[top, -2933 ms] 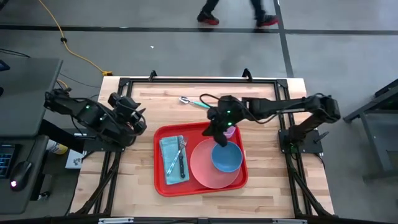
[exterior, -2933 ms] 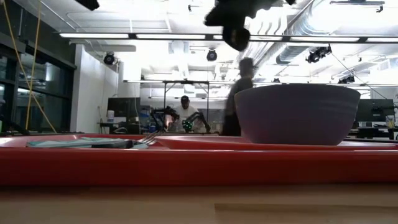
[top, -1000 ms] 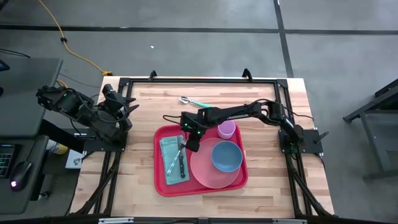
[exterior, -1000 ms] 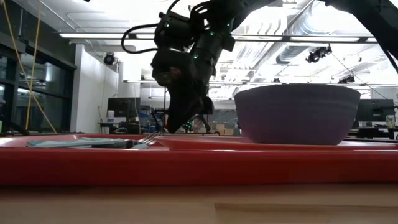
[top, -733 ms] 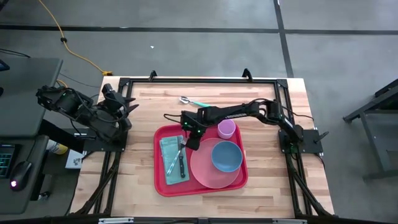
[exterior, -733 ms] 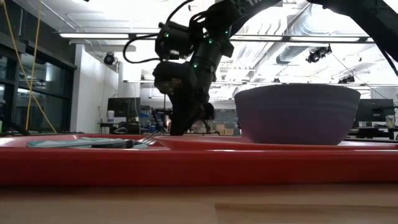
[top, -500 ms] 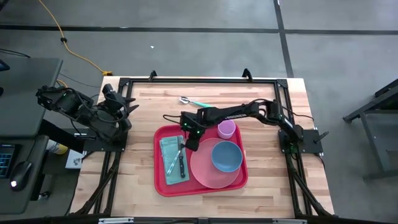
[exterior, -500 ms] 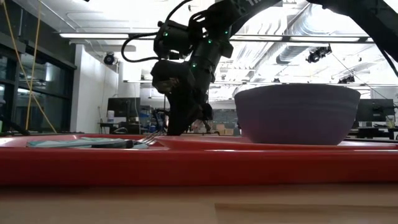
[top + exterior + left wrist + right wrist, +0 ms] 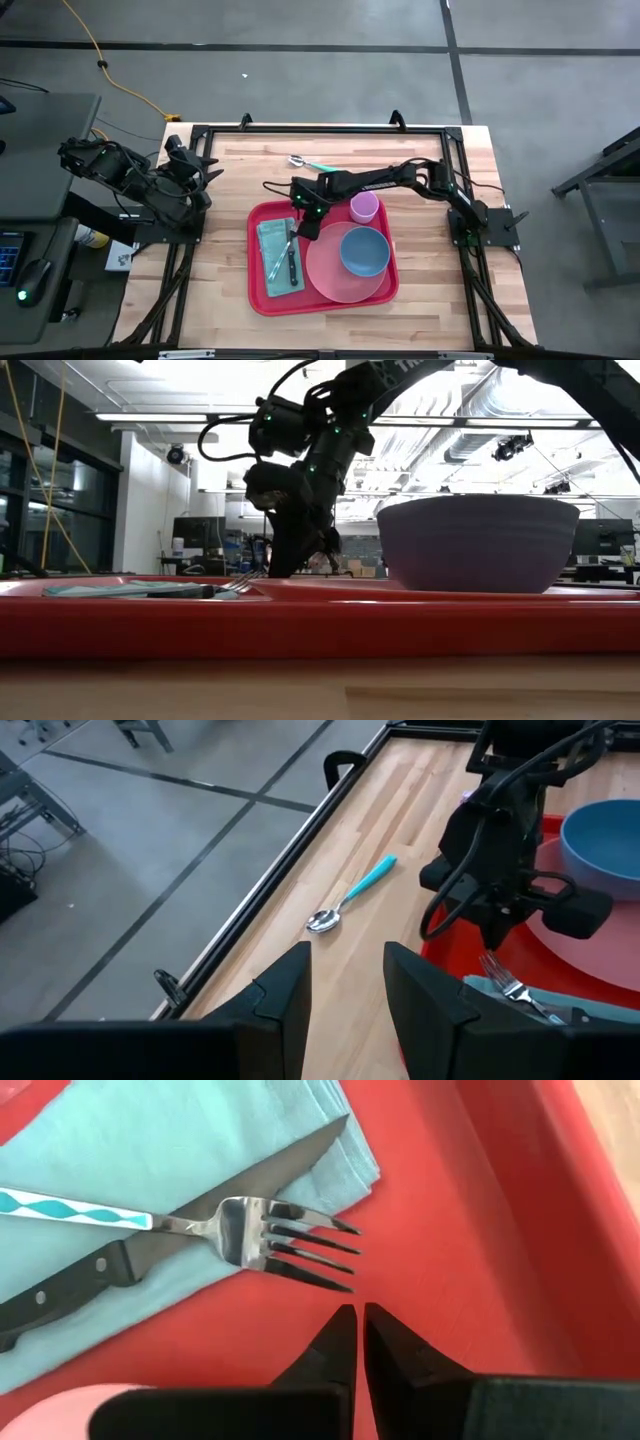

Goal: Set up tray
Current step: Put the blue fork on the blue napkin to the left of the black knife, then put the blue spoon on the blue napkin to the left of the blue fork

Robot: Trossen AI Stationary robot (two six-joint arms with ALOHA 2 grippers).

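Note:
The red tray lies mid-table. On its left part a teal napkin carries a fork and a black-handled knife. A pink plate with a blue bowl fills its right part, and a pink cup stands in its far right corner. My right gripper is shut, pointing steeply down at the tray's bare floor just beyond the fork's tines. My left gripper waits open at the table's left edge, holding nothing. My right gripper has its shut fingertips right at the tray's red floor, a little off the fork's tines. The fingers slant down from the table's right. I cannot tell whether they touch the floor; they are clear of the fork.
A teal-handled spoon lies on the bare wood beyond the tray's far edge. Black frame rails run along the table's edges. Bare wood lies to the left and right of the tray.
Some three seconds ago my right gripper stood over the cup and bowl. It has since gone toward the table's left, down to the fork's tines, and has stayed there, shut, through the last second. My left arm has moved only slightly, staying near the table's left edge.

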